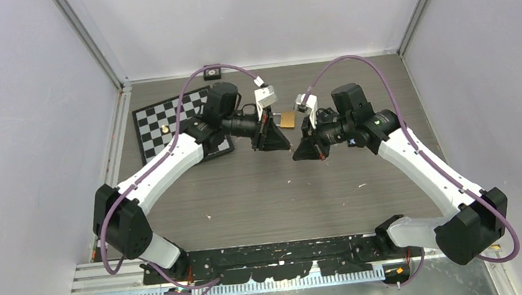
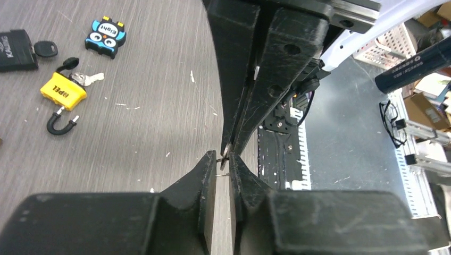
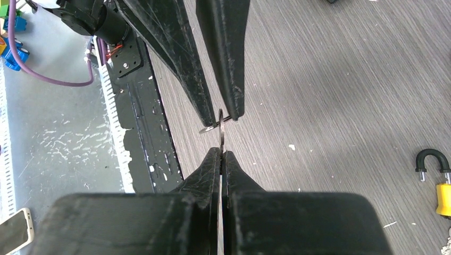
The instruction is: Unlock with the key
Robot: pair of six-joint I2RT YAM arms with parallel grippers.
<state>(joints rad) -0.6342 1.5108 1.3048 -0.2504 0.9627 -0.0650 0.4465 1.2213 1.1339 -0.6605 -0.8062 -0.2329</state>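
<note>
The key [image 3: 219,126], apparently a thin metal sliver seen edge-on with its ring, sits in the air right between the two sets of fingertips. The right gripper [image 3: 220,155] has its fingers pressed together on it. The left gripper [image 3: 223,119] has its fingers slightly apart around the ring end, and I cannot tell whether they grip. The yellow padlock [image 2: 63,91] lies well away from both. The pinch looks very shallow, so the key may swivel or drop.

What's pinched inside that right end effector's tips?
A thin metal piece, edge-on, sticks out of the shut right end effector, with a small wire ring beside it. The fingers cover its lower end, so I cannot tell what it is.
</note>
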